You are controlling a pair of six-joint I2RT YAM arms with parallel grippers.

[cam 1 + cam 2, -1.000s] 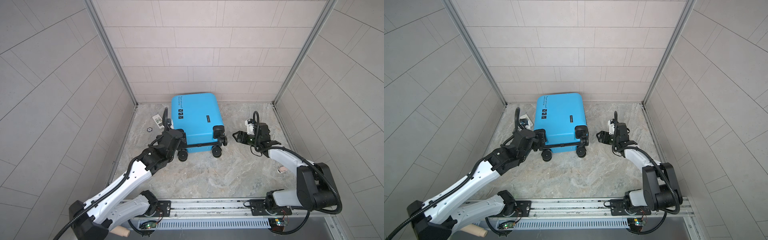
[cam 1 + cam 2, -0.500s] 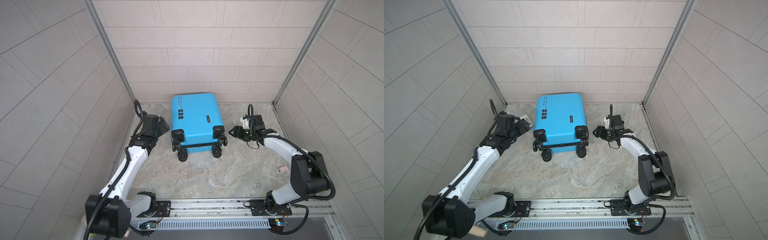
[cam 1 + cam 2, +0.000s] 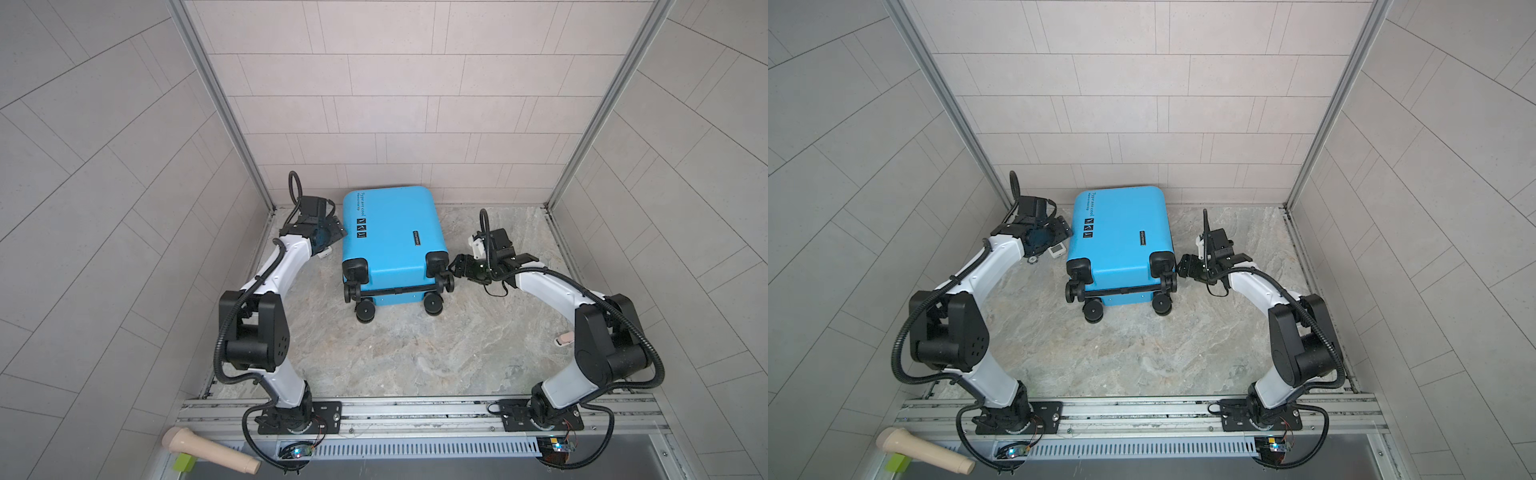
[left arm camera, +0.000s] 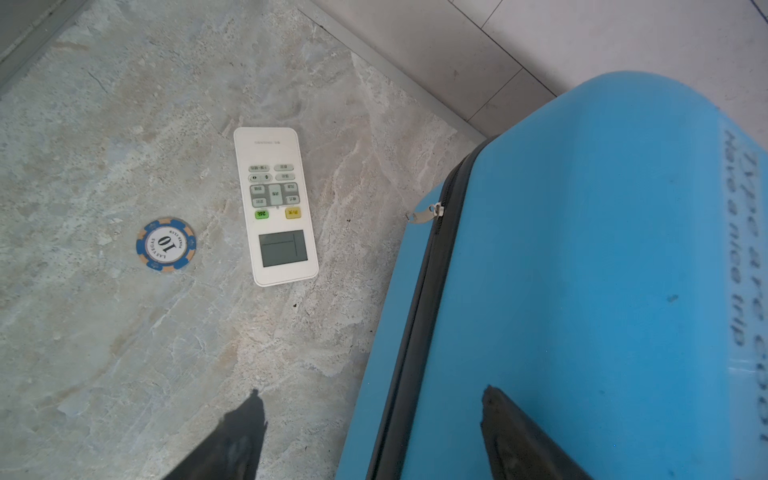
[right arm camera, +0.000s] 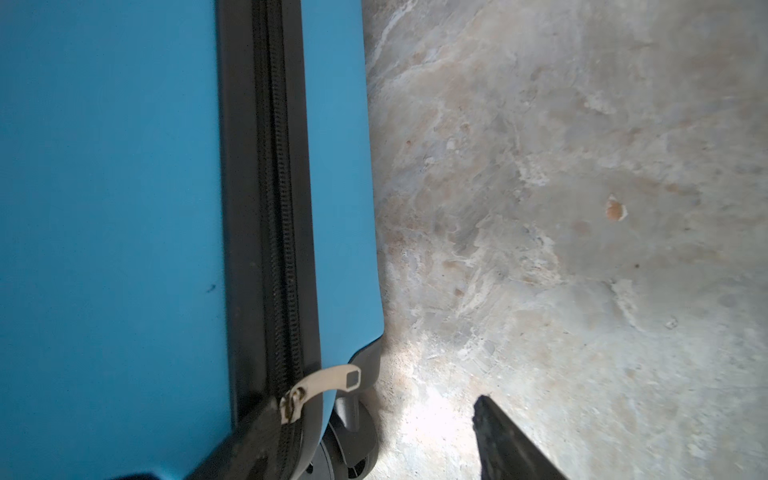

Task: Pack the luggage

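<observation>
A: The enclosure is lined with pale tiled walls (image 3: 374,104), and a marbled stone floor (image 3: 415,353) is noted beneath both arms. Has the luggage (image 3: 390,232) been located?

B: It is found lying flat on the floor, left of centre and towards the far wall. Its black wheels (image 3: 365,309) are turned to the near side. The shell is closed, and the zipper band (image 5: 266,208) is seen shut along the right side. A metal zip pull (image 5: 328,384) is recorded at the near right corner, beside a wheel.

A: And the left gripper (image 4: 372,390)?

B: It is held at the far left edge of the luggage with its fingers spread wide. One finger is seen over the floor and one over the blue shell. Nothing is pinched.

A: The right gripper (image 3: 456,267)?

B: It is placed just beside the near right corner. Both fingers are shown by the wrist camera, one over the luggage's edge and one over the floor, so the jaws are judged apart. Contact with the shell cannot be told.

A: Loose items?

B: A white remote control (image 4: 276,205) is logged face up on the floor left of the luggage, clear of it. A blue poker chip (image 4: 166,245) is logged further left.
</observation>
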